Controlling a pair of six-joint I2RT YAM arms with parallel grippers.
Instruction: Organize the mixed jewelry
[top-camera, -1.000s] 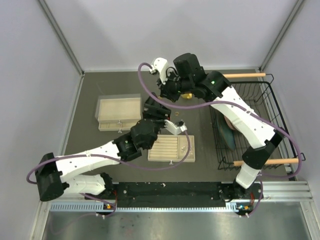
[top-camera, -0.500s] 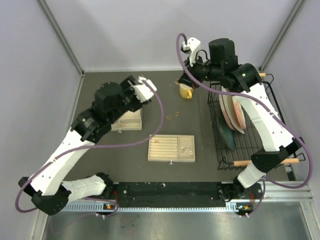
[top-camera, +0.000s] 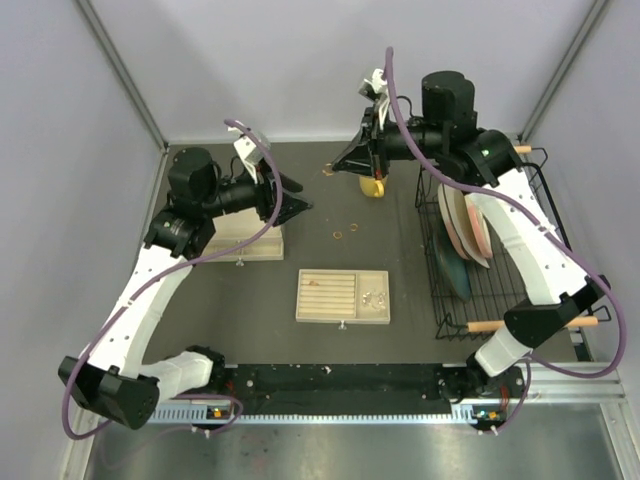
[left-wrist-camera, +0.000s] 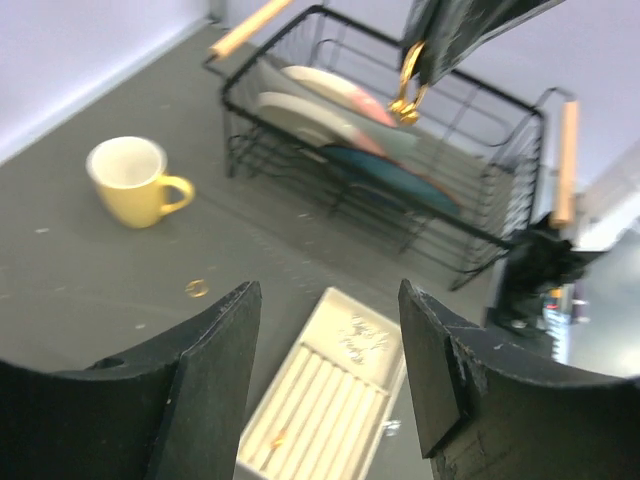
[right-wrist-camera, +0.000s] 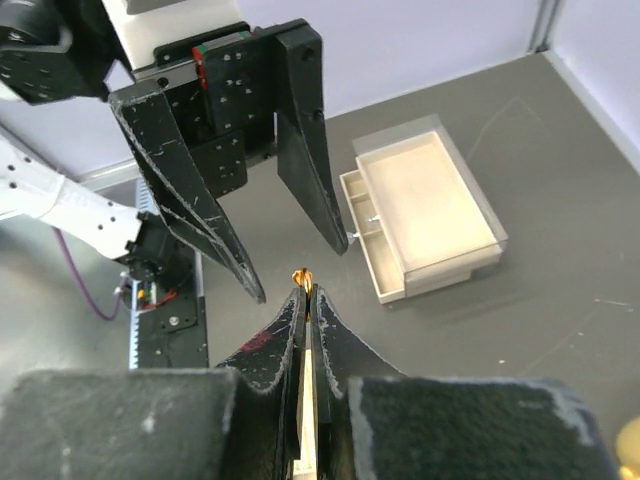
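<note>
The right gripper (top-camera: 337, 167) pinches one gold ring (left-wrist-camera: 405, 102) aloft at 9 o'clock of the yellow mug (top-camera: 372, 186), the left gripper (top-camera: 298, 197) stands wide and empty, and two rings (top-camera: 338, 236) lie on the bench (top-camera: 250, 290) at the mug's 7 o'clock.

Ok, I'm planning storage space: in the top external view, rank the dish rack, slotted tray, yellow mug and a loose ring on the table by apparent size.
1. dish rack
2. slotted tray
3. yellow mug, partly hidden
4. loose ring
</note>
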